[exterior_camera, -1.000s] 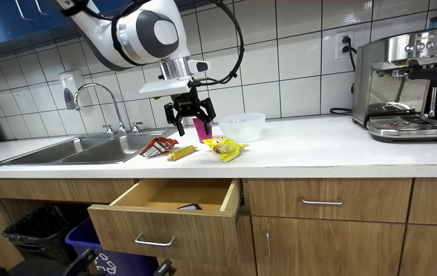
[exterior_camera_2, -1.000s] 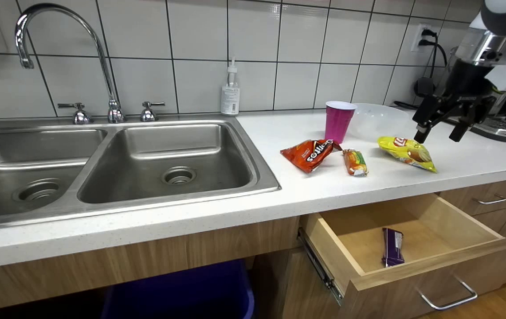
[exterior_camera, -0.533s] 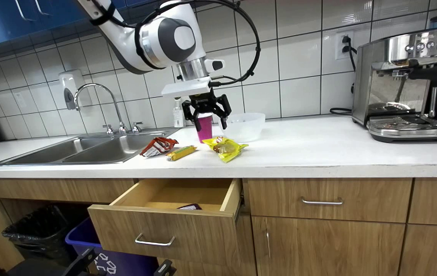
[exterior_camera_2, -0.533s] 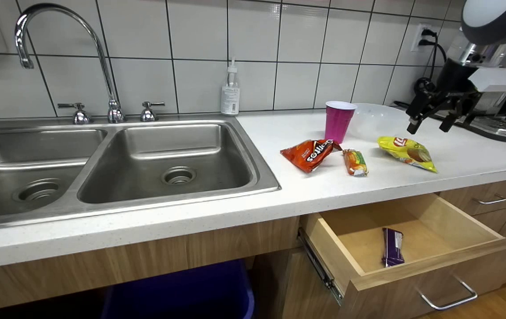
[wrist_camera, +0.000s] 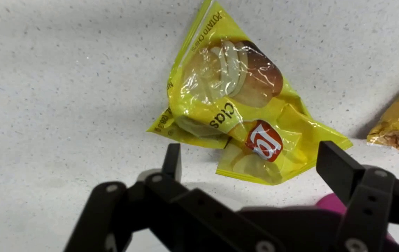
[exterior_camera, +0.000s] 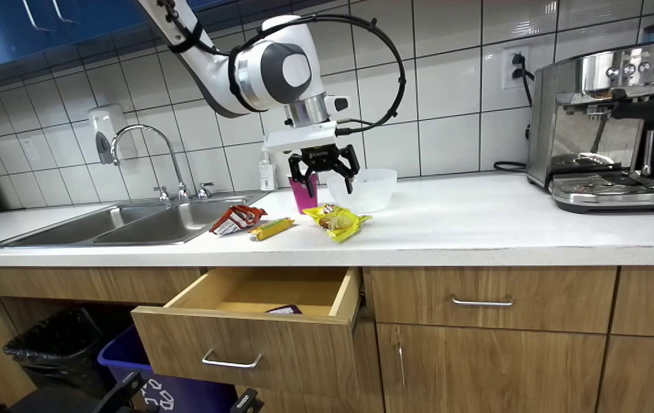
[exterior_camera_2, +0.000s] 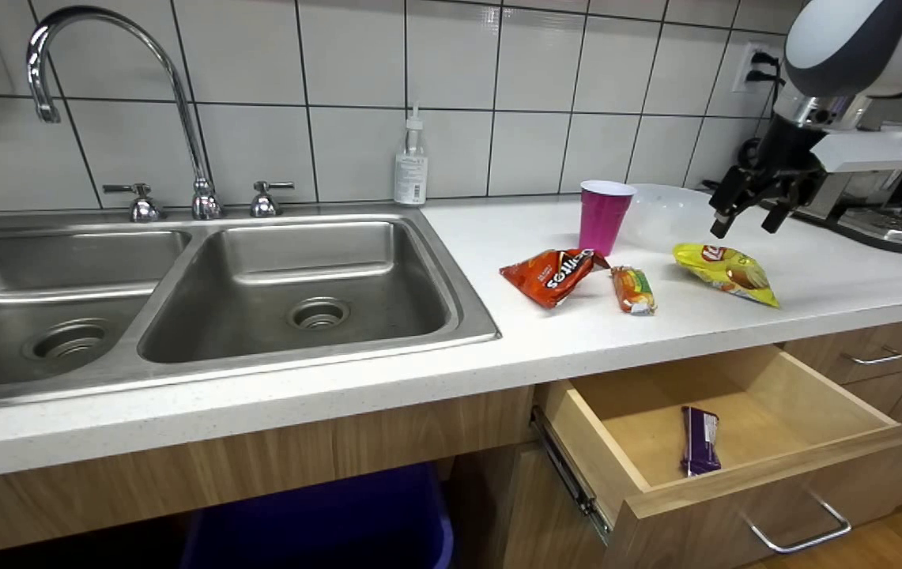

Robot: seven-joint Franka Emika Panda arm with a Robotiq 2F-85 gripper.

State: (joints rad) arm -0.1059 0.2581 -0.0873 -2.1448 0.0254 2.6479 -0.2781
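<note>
Yellow chip bag (wrist_camera: 234, 105) lies on the speckled counter (wrist_camera: 63, 105) in the wrist view, its logo end framed by the gripper (wrist_camera: 250, 157), fingers wide apart, holding nothing. Its slick, crumpled film could let an off-centre pinch slip; too hard a squeeze might burst it. In an exterior view, the arm (exterior_camera: 274, 71) slants down and ends nearly upright before the translucent bowl (exterior_camera: 381, 188). In an exterior view, the fingertips (exterior_camera_2: 722, 227) tilt downward, clear of bag and pink cup (exterior_camera_2: 603, 223).
</note>
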